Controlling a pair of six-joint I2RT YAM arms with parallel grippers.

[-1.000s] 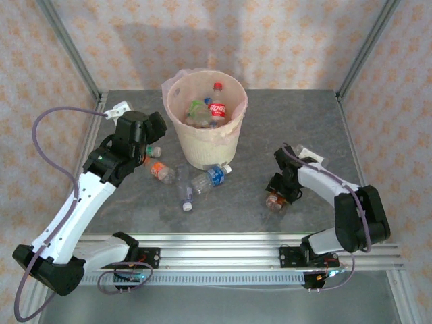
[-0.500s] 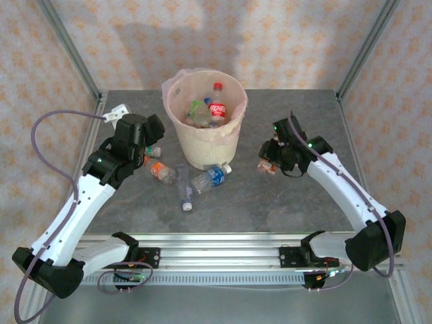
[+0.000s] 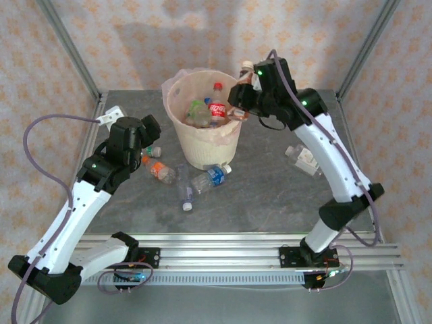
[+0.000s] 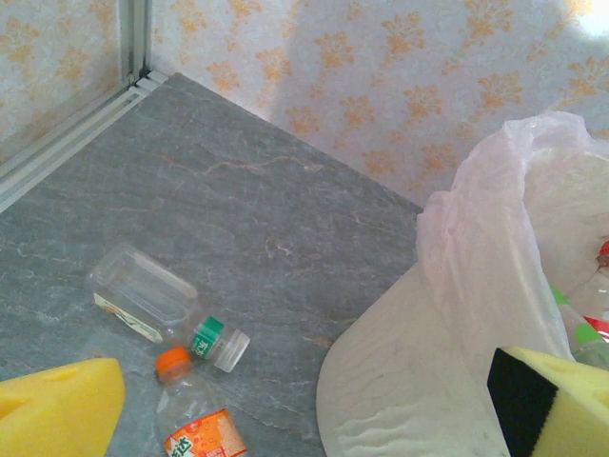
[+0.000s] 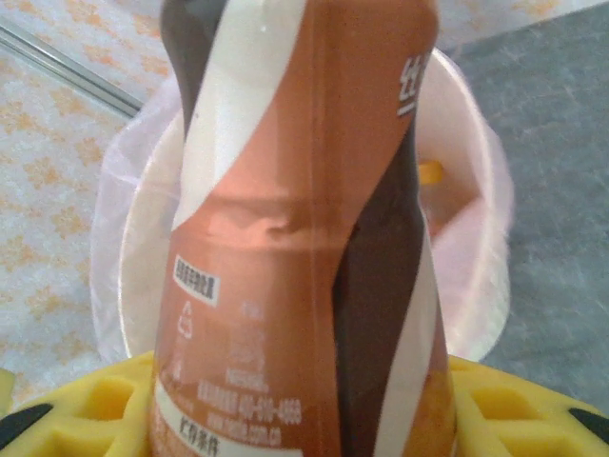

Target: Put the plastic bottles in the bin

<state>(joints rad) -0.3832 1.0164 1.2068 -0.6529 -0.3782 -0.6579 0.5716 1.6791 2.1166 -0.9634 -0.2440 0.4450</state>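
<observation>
Grey stone-look tabletop [image 3: 270, 196], flowered wallpaper behind, and the right gripper [image 3: 243, 88] is clamping its yellow pads [image 5: 86, 409] on a brown-and-orange labelled bottle [image 5: 304, 238], holding it just above the bin [image 3: 202, 152] at its right rim. That bottle is blocking most of the wrist view, and its cap is cut off at the top. The left gripper [image 3: 150, 128] is hanging wide open and empty left of the bin, over a green-capped bottle [image 4: 152, 305] and an orange-capped bottle [image 4: 195, 424] that is cropped at the frame edge. Loose bottles [image 3: 209, 179] are lying in front of the bin, and a red-labelled bottle [image 3: 217, 108] is sitting inside.
</observation>
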